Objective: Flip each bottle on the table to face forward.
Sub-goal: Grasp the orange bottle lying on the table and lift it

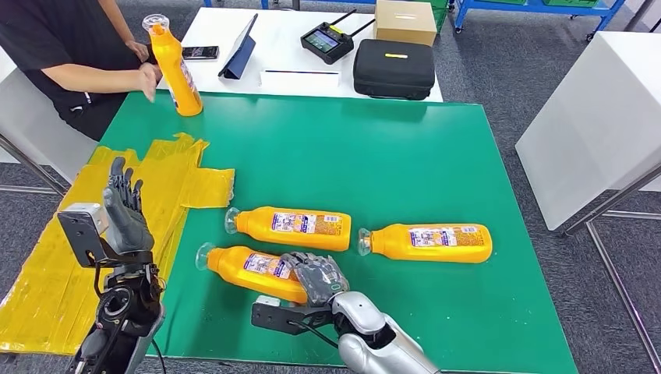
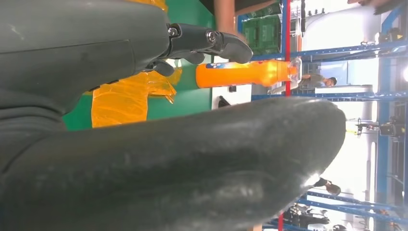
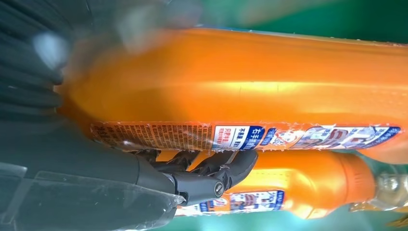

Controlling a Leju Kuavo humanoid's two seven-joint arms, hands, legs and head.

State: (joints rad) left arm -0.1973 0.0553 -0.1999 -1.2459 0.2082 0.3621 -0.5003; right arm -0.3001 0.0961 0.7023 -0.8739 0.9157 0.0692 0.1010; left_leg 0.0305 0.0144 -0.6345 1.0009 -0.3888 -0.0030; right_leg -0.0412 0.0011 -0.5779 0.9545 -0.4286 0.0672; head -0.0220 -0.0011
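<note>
Under right hand: glossy orange bottle.

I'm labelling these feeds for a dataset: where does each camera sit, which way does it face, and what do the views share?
Head view: high on the robot, looking forward and down at the green table; shows the raised left hand and the right hand on the nearest lying orange plastic bottle.
Left wrist view: behind the left hand, facing the upright orange bottle at the table's far edge.
Right wrist view: behind the right hand, close on the nearest bottle.
Shared: head and left wrist views both show the upright bottle.
</note>
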